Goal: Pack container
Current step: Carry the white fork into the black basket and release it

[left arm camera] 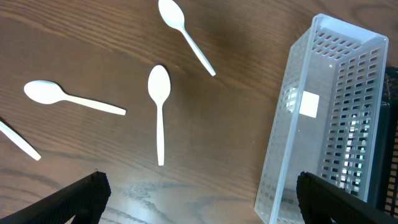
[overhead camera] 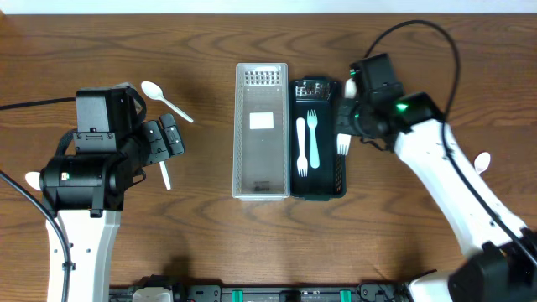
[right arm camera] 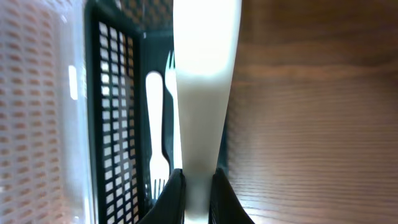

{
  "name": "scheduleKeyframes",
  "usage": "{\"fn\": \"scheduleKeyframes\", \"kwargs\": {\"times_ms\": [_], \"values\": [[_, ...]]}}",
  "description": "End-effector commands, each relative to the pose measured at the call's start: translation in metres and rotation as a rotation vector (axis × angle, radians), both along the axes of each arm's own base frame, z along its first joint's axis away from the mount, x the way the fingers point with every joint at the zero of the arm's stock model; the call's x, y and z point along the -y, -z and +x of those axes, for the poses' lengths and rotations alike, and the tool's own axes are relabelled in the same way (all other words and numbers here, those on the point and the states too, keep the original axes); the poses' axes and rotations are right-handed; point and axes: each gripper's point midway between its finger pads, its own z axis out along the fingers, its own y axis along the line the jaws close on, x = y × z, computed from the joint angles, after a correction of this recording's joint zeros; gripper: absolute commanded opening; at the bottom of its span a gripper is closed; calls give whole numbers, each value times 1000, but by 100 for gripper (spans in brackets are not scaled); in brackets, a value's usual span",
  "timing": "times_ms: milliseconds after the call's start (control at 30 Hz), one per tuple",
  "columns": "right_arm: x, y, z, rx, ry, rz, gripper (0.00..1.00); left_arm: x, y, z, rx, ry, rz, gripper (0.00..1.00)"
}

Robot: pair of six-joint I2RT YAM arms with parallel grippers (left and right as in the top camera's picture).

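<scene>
Overhead: bright, even light from above, shadows soft and faint, table (overhead camera: 210,50) grain sharp. Left wrist: sharp too, pale sheen on the wood at bottom edge. Right wrist: utensil (right arm camera: 205,81) blown out white and blurred (right at the lens), clear bin (right arm camera: 37,93) washed out, black bin (right arm camera: 115,124) soft.

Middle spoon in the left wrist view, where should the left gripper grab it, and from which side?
Take the middle spoon by its thin straight handle, about halfway along, coming straight down from above. It lies flat on the table, so the open left gripper should close across the handle's width, not the wider bowl.
</scene>
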Motion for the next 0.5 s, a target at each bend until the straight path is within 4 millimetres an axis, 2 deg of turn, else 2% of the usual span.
{"fn": "scheduleKeyframes", "kwargs": {"times_ms": [0,133,200,300,367,467], "values": [[-14,33,-2,-76,-32,-37,1,-2,-7,2,20,5,16,98],[-29,61,-6,-138,-92,-51,3,-2,-7,2,19,5,16,98],[-36,66,-7,-149,-114,-38,7,-2,-7,2,20,5,16,98],[-40,66,-6,-141,-132,-32,19,-2,-7,2,19,5,16,98],[-41,64,-3,-127,-138,-28,35,-2,-7,2,19,5,16,98],[-41,58,0,-111,-141,-25,43,-2,-7,2,20,5,16,98]]}}
